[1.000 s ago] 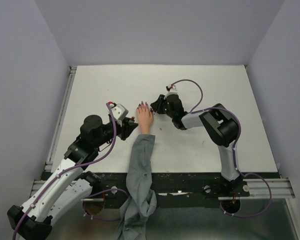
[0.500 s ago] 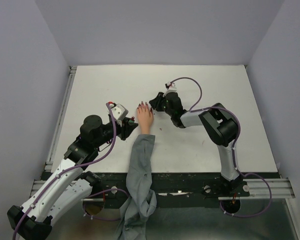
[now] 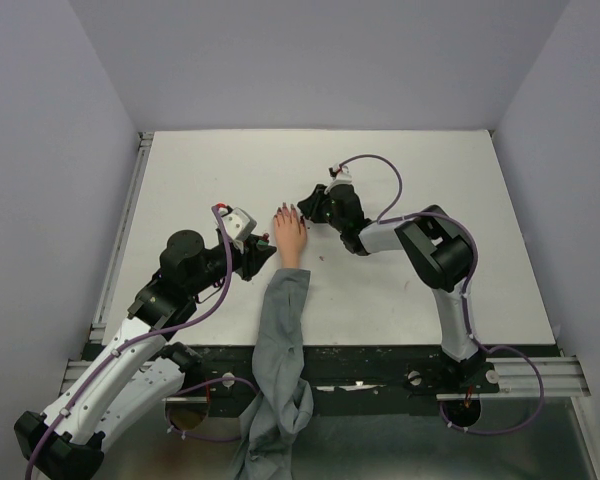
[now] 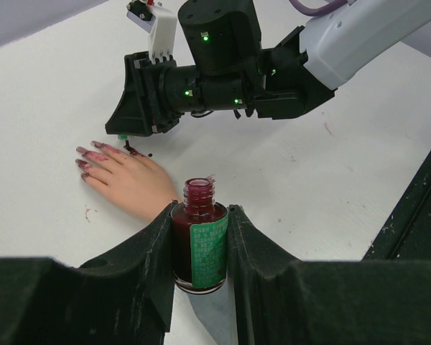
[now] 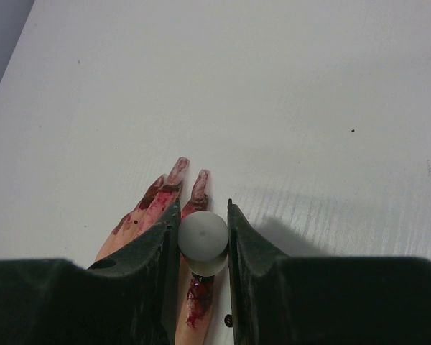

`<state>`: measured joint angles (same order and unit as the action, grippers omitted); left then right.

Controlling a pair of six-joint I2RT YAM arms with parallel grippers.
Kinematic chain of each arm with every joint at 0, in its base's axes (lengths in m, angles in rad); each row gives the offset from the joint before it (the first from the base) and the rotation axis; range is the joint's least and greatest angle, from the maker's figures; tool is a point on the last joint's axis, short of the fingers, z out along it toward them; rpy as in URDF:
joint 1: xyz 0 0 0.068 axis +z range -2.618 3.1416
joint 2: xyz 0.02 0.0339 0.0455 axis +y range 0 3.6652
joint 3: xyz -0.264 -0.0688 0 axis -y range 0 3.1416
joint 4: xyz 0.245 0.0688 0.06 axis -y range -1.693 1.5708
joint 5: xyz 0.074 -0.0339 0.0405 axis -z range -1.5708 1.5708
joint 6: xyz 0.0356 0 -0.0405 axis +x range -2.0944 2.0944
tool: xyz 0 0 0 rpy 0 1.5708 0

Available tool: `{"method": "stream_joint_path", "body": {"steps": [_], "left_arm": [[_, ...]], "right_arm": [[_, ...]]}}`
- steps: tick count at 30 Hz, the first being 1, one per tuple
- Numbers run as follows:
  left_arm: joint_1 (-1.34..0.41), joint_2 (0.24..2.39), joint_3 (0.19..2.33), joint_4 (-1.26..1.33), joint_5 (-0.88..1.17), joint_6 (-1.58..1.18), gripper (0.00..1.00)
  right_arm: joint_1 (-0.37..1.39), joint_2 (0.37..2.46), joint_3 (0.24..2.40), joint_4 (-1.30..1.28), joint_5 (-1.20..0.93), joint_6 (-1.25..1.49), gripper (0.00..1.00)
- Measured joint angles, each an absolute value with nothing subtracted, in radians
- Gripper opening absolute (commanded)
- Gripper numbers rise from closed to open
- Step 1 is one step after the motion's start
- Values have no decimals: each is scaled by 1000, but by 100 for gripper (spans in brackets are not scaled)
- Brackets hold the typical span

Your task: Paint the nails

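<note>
Left gripper (image 4: 203,215): clamped on an open glass bottle (image 4: 201,251) of dark red polish with a green label, seen best in the left wrist view. Right gripper (image 5: 202,215): clamped on a pale grey round brush cap (image 5: 202,237), directly above the peach mannequin hand's (image 3: 290,238) red-smeared nails (image 5: 178,170).

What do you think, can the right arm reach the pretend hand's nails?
Probably yes. The right gripper, shut on the brush cap, hangs just above the mannequin hand, and nothing sits between it and the nails.
</note>
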<state>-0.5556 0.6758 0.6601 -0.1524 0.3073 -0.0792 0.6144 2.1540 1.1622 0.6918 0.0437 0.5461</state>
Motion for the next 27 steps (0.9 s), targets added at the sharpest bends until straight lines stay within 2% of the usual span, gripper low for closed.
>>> {"method": "stream_joint_path", "body": {"steps": [27], "left_arm": [[-556, 675, 660, -152, 307, -79, 0]], "right_arm": [[614, 2194, 1198, 686, 44, 561, 1]]}}
